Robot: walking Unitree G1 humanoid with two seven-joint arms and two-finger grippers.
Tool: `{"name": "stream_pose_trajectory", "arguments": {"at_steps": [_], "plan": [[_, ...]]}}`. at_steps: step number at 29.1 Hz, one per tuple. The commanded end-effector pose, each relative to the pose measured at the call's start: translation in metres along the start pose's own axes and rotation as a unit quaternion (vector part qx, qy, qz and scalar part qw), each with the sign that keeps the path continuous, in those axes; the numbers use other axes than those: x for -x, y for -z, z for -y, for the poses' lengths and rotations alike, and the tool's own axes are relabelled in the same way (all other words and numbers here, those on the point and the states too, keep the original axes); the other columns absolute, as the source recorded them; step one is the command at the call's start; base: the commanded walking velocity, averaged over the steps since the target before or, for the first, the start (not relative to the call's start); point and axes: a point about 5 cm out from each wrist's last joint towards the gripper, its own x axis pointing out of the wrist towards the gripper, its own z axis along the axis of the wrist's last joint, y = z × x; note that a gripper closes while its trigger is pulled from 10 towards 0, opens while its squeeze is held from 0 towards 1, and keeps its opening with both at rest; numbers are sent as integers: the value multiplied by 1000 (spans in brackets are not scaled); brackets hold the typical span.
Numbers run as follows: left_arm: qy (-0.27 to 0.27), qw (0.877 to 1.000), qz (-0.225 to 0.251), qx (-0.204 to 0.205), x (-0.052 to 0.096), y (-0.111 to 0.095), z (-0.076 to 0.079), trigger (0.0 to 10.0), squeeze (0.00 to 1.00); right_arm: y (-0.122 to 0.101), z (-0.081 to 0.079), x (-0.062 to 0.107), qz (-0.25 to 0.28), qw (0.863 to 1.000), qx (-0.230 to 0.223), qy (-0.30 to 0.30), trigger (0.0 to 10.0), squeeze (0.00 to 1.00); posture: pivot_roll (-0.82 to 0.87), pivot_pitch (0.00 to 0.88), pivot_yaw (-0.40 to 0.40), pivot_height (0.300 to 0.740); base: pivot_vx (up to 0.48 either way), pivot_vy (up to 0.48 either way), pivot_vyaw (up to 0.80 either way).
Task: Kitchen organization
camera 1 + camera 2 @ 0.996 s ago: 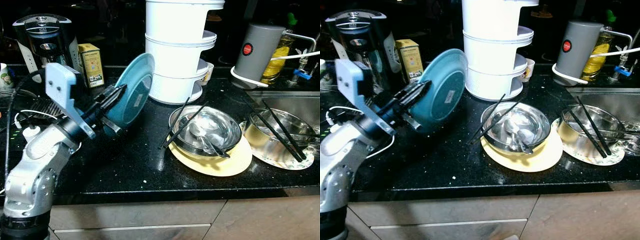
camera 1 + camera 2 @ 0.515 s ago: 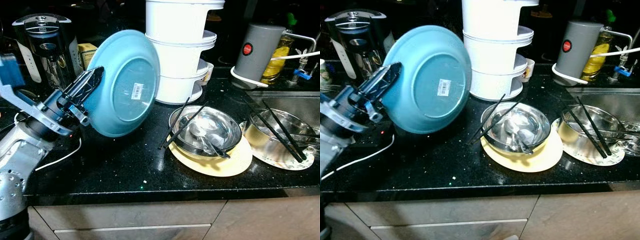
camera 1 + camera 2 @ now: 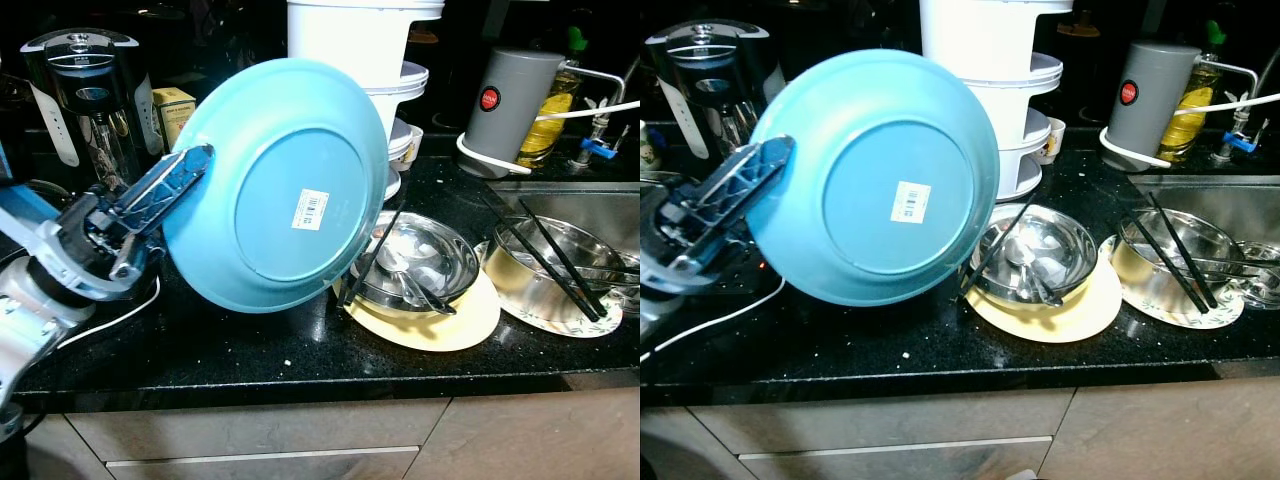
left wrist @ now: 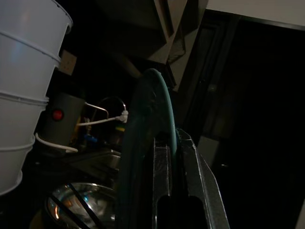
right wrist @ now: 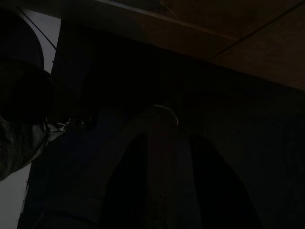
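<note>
A black counter (image 3: 250, 350) carried dishes not yet sorted: a white stacked container (image 3: 390, 90) at the far side, a steel bowl (image 3: 415, 260) to the right. The left gripper (image 3: 185, 170) clamped the teal plate (image 3: 280, 185) by its left rim, lifted above the counter.

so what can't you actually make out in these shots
- Left gripper holds the blue plate up on edge; the plate's eating side faces away in both eye views.
- White stacked containers: lower tiers hidden behind the plate, top cut off by the frame edge.
- Label sticker on the plate: print too small to read.
- Right wrist view: too dark; right gripper is a dim silhouette.
- Sink: cut off at the right edge.
</note>
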Motion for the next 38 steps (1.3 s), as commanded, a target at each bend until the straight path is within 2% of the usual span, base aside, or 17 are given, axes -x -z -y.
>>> {"name": "stream_pose_trajectory", "arguments": {"at_steps": [1,4,8,10,14,15,17,18,28,38], "plan": [[7,1000,-5,0,3,-5,4,0,0,8,-2,1,-13,1000,-11,-4,10000,0,11,81,-40,740,0,0,0],[-1,1000,0,-9,4,-8,4,0,0,8,-2,1,-13,1000,-11,-4,10000,0,11,84,-41,740,0,0,0],[-6,999,33,-11,6,-21,3,0,0,7,-3,1,-11,1000,-11,-5,10000,0,9,85,-41,740,0,0,0],[3,998,58,7,5,-25,3,0,0,7,-2,1,-11,1000,-11,-5,10000,0,9,86,-41,740,0,0,0],[15,997,66,26,2,-25,4,0,0,7,-3,1,-11,1000,-11,-5,10000,0,9,87,-41,740,0,0,0],[31,998,40,45,0,-18,8,0,0,8,-3,1,-11,1000,-11,-5,10000,0,10,87,-40,740,0,0,0],[36,998,30,51,-1,-15,10,0,0,8,-3,1,-12,1000,-11,-5,10000,0,10,87,-40,740,0,0,0],[52,996,8,68,-2,-7,14,0,0,8,-3,1,-12,1000,-12,-5,10000,0,9,88,-40,740,0,0,0],[82,988,-33,126,2,7,25,0,0,7,-3,1,-11,1000,-12,-6,10000,0,11,89,-39,740,0,0,0],[82,979,-113,147,10,29,35,0,0,8,-3,1,-12,1000,-11,-6,10000,0,12,91,-40,740,0,0,0]]}}
